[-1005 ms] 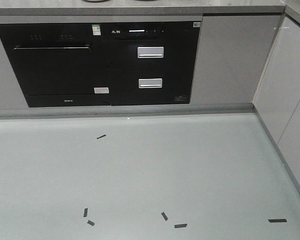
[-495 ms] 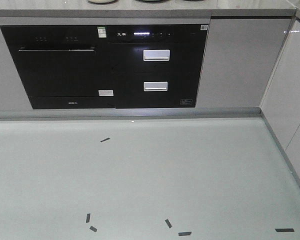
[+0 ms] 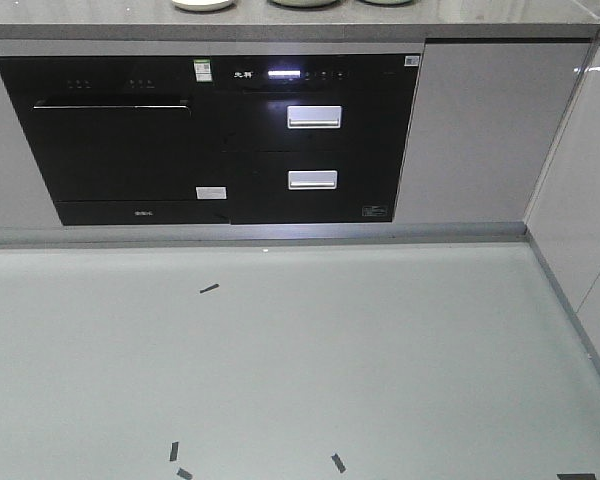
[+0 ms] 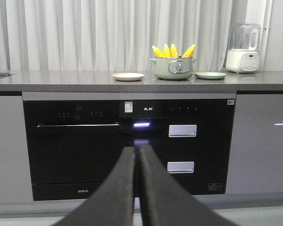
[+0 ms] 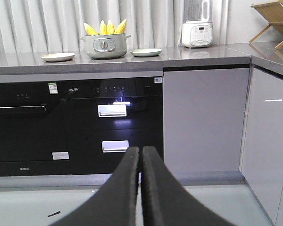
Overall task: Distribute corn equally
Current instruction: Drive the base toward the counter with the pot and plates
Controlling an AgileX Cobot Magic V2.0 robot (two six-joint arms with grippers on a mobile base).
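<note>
Four yellow corn cobs (image 4: 173,50) stand tips-up in a grey-green lidless pot (image 4: 173,68) on the worktop (image 4: 61,80), only their tapered upper halves showing above the rim. They fan outward: the two outer cobs lean left and right, and the two middle ones stand nearly upright, close together. The pot sits between a cream plate (image 4: 128,76) and a pale green plate (image 4: 210,75), both bare of corn.
</note>
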